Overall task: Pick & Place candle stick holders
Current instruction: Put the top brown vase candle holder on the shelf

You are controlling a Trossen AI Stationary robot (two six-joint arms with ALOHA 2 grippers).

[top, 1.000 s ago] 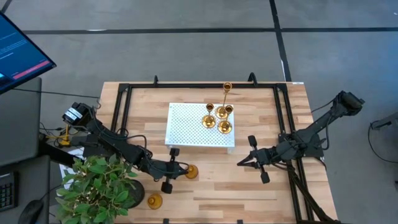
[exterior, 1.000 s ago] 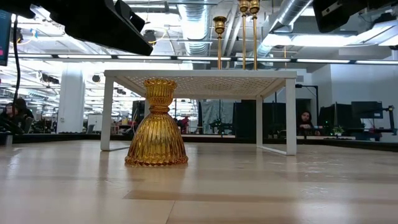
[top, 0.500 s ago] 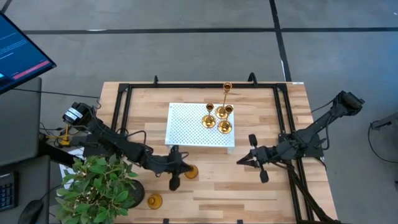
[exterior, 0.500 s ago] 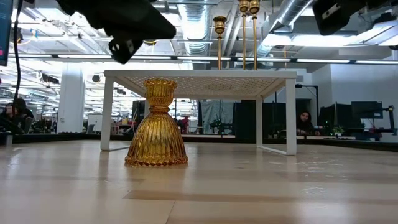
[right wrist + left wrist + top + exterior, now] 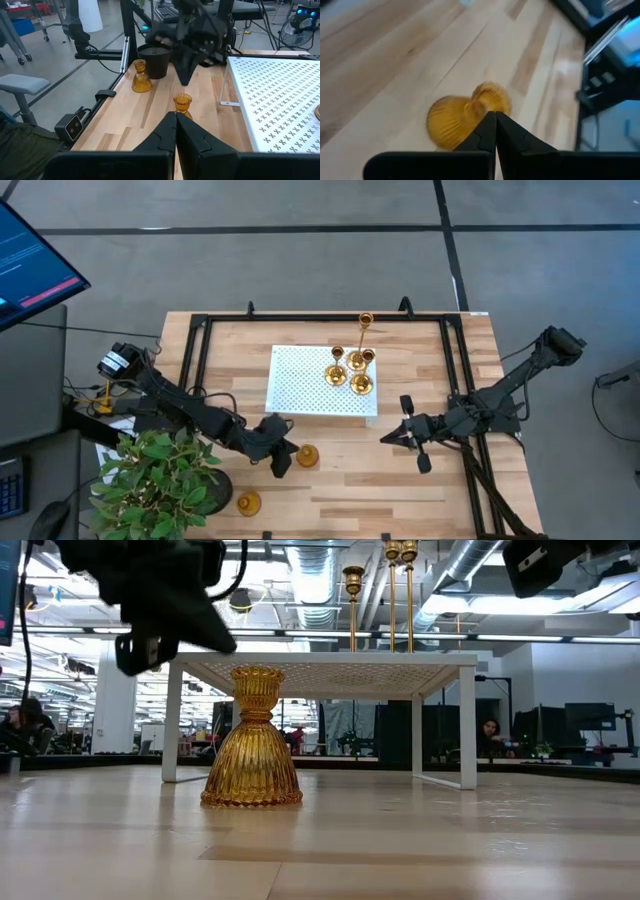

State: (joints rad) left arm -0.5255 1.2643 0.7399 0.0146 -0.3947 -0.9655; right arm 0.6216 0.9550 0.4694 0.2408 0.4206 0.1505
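A ribbed amber candle stick holder (image 5: 307,456) (image 5: 252,740) stands on its wide base on the wooden table, in front of the white perforated tray (image 5: 300,385). My left gripper (image 5: 293,450) (image 5: 495,116) hovers shut just left of it, above its top, touching nothing. A second amber holder (image 5: 248,502) stands near the front edge. Two shorter gold holders (image 5: 350,372) and a tall thin one (image 5: 365,320) stand on the tray's right part. My right gripper (image 5: 384,440) (image 5: 176,116) waits shut, right of the tray's front corner.
A potted plant (image 5: 165,480) fills the front left corner beside the second amber holder. Black frame rails (image 5: 195,360) run along the table's left, far and right sides. Bare wood lies between the two grippers.
My left gripper has rolled about its own pointing line, so its cross bar looks shorter from above. It has stayed beside the amber holder with its fingers shut. The holder has not moved.
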